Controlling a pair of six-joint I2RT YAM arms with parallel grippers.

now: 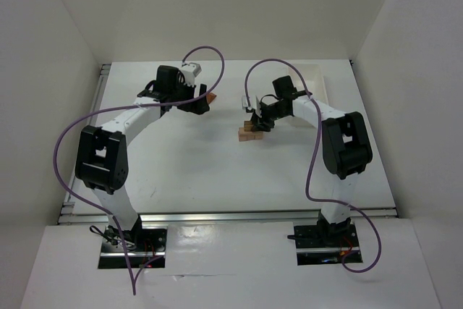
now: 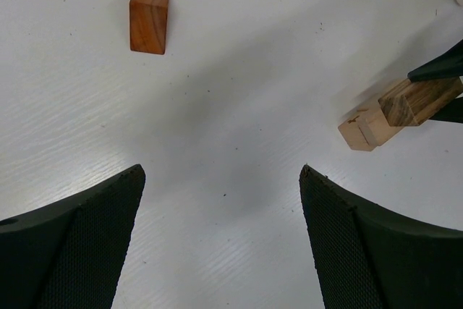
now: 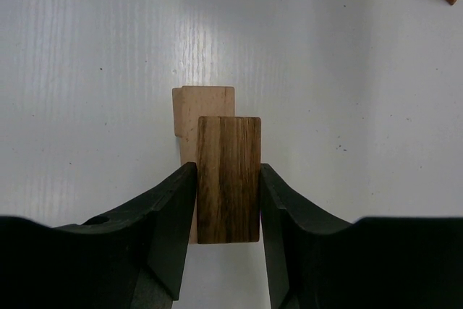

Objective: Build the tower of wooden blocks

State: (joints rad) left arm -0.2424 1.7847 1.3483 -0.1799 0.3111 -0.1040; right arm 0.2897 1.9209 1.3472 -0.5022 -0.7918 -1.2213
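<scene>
Brown block, squeezed in the right claw, hangs over the pale stack — dropped crooked, it could tip everything. Left claw gapes wide.

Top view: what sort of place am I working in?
Probably a lab robot cell, not a home: plain white walls box in a white table that holds only small things like wood blocks.
</scene>
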